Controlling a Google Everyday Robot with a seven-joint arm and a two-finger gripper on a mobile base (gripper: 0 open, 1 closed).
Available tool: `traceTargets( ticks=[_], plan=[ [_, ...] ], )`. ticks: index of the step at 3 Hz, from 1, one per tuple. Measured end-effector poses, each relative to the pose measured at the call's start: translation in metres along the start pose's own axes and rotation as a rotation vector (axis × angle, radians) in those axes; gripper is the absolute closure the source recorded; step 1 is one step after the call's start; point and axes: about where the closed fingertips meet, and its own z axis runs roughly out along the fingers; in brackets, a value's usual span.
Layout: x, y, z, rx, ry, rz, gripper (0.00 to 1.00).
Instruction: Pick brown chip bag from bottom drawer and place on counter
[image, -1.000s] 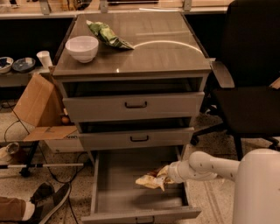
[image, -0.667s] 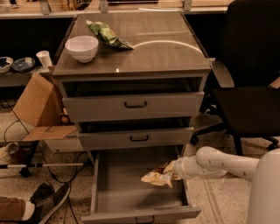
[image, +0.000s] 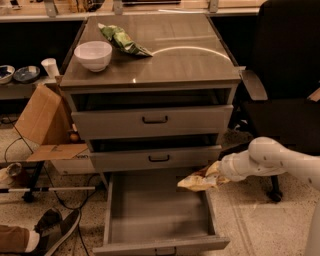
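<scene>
Brown chip bag (image: 196, 181) in jaws over drawer (image: 150, 212) edge.

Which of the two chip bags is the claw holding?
The brown chip bag, held by the claw above the bottom drawer, right side; the green chip bag lies on the counter.

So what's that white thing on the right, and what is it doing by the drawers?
That white thing is a robot's arm. There is just one camera, and it looks down at the front of a grey cabinet. The gripper at the arm's tip is shut on the brown chip bag. It holds the bag above the right side of the open bottom drawer. On the counter on top sit a white bowl and a green chip bag. The brown bag is meant to go up there too.
</scene>
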Motion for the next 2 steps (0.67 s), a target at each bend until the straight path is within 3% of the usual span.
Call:
traceTargets(
  ticks=[2],
  plan=[
    [-0.061,0.018,-0.140,0.083,-0.019,-0.021,1.00]
  ],
)
